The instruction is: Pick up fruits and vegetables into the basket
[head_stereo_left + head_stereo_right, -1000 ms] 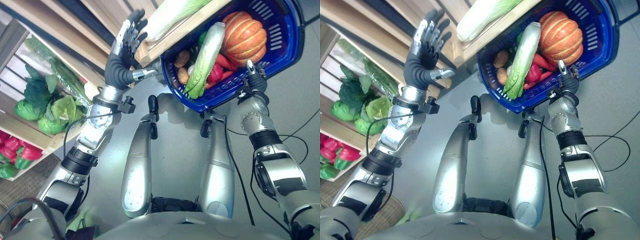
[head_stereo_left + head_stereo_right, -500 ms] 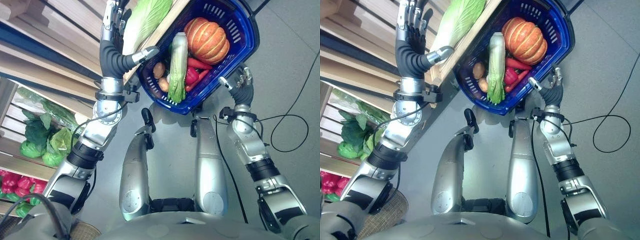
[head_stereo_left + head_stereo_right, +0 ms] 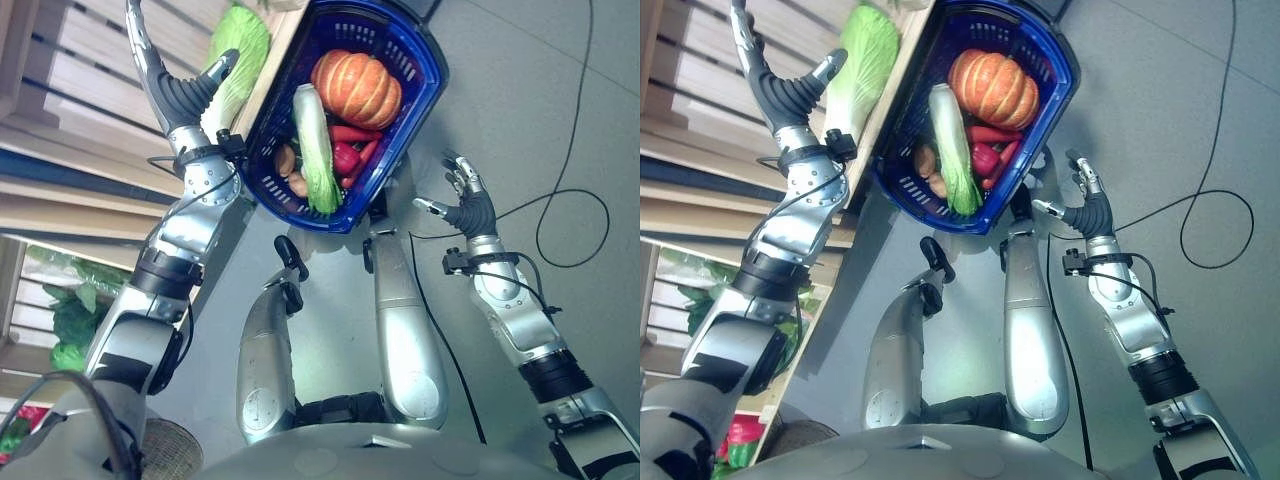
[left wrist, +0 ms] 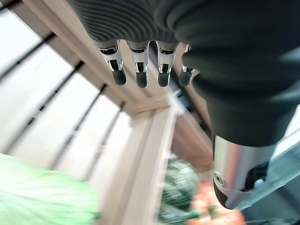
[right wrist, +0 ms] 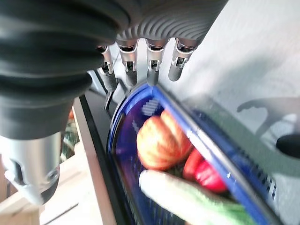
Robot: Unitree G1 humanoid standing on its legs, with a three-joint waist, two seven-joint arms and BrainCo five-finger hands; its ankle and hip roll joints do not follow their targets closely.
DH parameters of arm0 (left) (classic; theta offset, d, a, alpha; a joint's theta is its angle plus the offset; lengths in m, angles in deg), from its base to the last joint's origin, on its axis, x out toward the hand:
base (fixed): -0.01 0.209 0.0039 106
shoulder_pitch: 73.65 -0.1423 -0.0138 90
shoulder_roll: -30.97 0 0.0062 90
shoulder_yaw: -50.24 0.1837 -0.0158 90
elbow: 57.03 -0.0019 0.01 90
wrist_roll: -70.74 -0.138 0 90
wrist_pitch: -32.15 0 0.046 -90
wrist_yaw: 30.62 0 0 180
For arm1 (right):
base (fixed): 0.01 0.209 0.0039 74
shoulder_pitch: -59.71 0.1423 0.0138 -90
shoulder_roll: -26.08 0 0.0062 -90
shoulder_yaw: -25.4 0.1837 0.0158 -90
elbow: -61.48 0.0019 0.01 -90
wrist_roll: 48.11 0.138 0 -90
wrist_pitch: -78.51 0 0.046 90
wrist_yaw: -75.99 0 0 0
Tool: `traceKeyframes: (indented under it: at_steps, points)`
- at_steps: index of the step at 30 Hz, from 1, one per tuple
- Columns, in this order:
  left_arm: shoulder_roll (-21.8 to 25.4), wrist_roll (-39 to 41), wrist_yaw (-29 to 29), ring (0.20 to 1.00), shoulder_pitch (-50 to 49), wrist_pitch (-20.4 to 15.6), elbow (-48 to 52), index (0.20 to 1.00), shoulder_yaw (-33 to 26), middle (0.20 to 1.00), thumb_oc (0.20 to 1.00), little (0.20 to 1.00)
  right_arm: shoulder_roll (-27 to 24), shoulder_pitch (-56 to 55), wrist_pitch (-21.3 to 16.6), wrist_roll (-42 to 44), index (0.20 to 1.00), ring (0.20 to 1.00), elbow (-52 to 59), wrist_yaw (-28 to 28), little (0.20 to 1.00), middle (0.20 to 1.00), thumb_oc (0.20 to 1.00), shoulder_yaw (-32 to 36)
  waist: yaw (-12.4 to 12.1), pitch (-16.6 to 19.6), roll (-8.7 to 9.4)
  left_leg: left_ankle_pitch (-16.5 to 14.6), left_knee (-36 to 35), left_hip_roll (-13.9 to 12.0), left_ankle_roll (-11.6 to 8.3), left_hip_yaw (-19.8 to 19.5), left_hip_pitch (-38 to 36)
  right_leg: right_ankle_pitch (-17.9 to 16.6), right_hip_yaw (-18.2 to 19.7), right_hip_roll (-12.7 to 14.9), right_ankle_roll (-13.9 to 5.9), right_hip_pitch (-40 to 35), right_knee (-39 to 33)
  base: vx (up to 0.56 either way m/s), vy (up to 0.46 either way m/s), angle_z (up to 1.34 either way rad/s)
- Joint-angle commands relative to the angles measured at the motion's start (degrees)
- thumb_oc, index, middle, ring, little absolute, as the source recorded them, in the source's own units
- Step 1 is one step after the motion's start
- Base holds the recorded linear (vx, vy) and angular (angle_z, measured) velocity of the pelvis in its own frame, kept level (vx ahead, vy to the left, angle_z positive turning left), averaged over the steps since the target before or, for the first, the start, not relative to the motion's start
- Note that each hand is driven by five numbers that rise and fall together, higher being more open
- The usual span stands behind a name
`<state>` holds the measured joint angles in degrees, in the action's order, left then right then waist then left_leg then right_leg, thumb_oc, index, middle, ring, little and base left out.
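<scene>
The blue basket (image 3: pixel 410 75) sits on the grey floor (image 3: pixel 520 110) at about 12 o'clock in the head views, its near rim just beyond the robot's knees. Inside it lie an orange pumpkin (image 3: pixel 356 88) toward the far side, a long pale-green napa cabbage (image 3: pixel 314 148) running from the middle down to the near rim, red peppers (image 3: pixel 349 152) to the cabbage's right, and brownish potatoes (image 3: pixel 290 172) to its left. Touching the basket's left side is the edge of a wooden shelf (image 3: pixel 262 70), and on that shelf, at about 11 o'clock, lies another napa cabbage (image 3: pixel 236 60). The left robot hand (image 3: pixel 180 92) is raised beside that cabbage, thumb stretched toward it, and its own wrist view shows the fingers (image 4: pixel 139 70) straight and released, with nothing in them. The right robot hand (image 3: pixel 468 204) hangs at about 2 o'clock, near the basket's right rim but apart from it, fingers (image 5: pixel 152 70) spread loosely and empty. Leafy greens (image 3: pixel 75 325) fill a lower crate at about 8 o'clock.
</scene>
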<state>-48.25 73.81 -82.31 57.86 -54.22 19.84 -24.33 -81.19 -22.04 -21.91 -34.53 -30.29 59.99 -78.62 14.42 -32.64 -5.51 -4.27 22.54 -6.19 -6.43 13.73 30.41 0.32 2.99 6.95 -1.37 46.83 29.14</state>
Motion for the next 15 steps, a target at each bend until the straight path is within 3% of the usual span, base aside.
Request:
traceKeyframes:
  at_steps: [1, 4, 15]
  points:
    - [4.6, -1.2, -2.9, 1.0, 2.0, 1.2, -7.4, 1.0, -1.5, 1.0, 1.0, 1.0, -0.6, -3.8, -2.1, -0.9, 1.0, 1.0, 4.8, 1.2, 1.0, 1.0, 1.0, 1.2, 2.2, 2.8, 1.23, 1.2, -0.2, 0.0, 2.17, 2.0, 4.5, 9.8, -3.4, -2.9, -1.34, -1.4, 4.9, 0.01, 0.042, -0.09]
    - [5.6, -1.4, -2.7, 1.0, 5.6, 5.2, -16.0, 1.0, 0.1, 1.0, 1.0, 1.0, -1.5, -4.0, -2.0, -1.4, 1.0, 1.0, 5.6, 0.9, 1.0, 1.0, 1.0, 1.7, 3.4, 2.8, 1.69, 0.9, 0.4, -0.7, 1.93, 2.6, 4.9, 9.7, -2.9, -3.1, -1.39, -0.9, 4.8, 0.02, 0.049, -0.1]
    - [7.5, 4.0, 0.5, 1.0, 8.8, 9.0, -32.3, 1.0, 2.1, 1.0, 1.0, 1.0, -3.4, -2.9, 0.0, -1.7, 1.0, 1.0, 7.8, 0.4, 1.0, 1.0, 1.0, 1.5, 5.1, 2.8, 2.41, -0.1, 2.4, -1.4, 1.62, 3.6, 6.6, 10.0, -1.9, -3.6, -0.99, 1.1, 5.5, 0.01, 0.045, -0.07]
